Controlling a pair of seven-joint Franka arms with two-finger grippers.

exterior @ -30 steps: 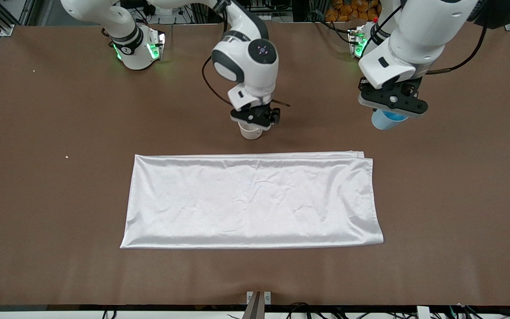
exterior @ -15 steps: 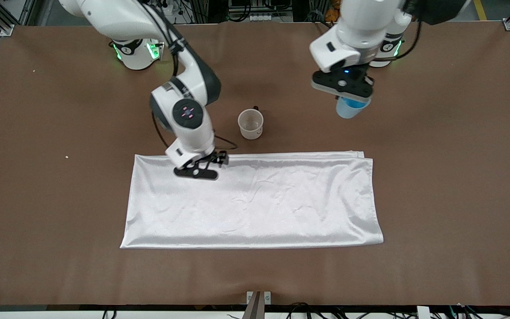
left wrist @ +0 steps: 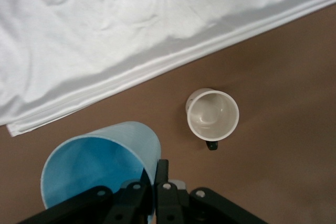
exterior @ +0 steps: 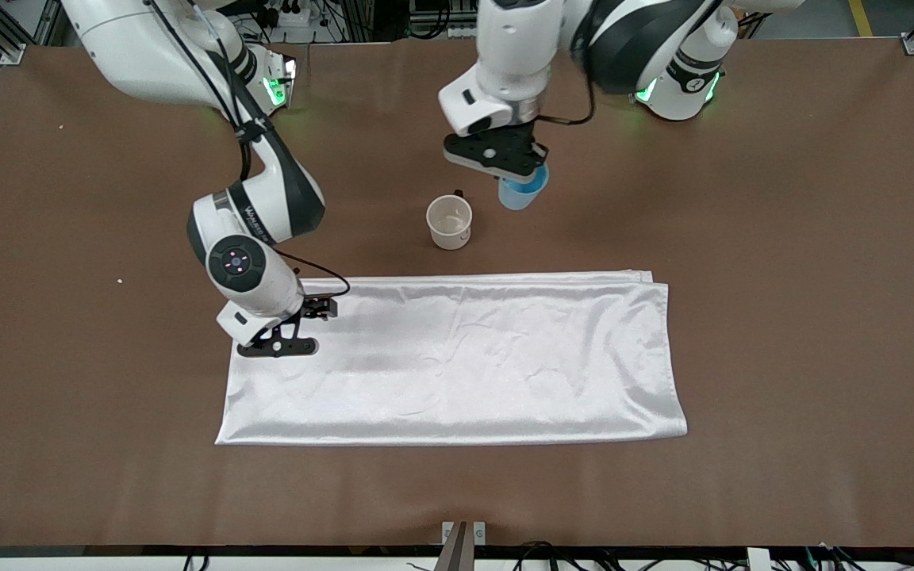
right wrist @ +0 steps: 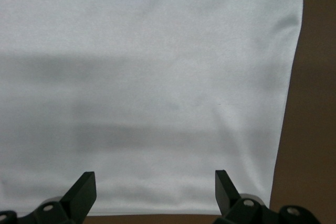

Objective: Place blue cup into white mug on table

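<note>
Cloth: the white cloth point(exterior: 451, 358) lies flat on the table point(exterior: 806, 317), nearest the front camera.
Right hand: my right hand point(exterior: 286, 337) hangs low over the cloth's corner toward the right arm's end of the table; its fingers point(right wrist: 84, 190) stand wide apart with nothing between them.
Mug: the white mug point(exterior: 450, 222) stands upright on the bare table, just past the cloth's long edge, farther from the front camera; its mouth faces up and its black handle points toward the arm bases.
Cup: the blue cup point(exterior: 522, 189) is up in the air, tilted, its open mouth showing in the left wrist view.
Left hand: my left hand point(exterior: 514, 168) is clamped on the blue cup's rim, over the bare table just beside the mug, toward the left arm's end.
</note>
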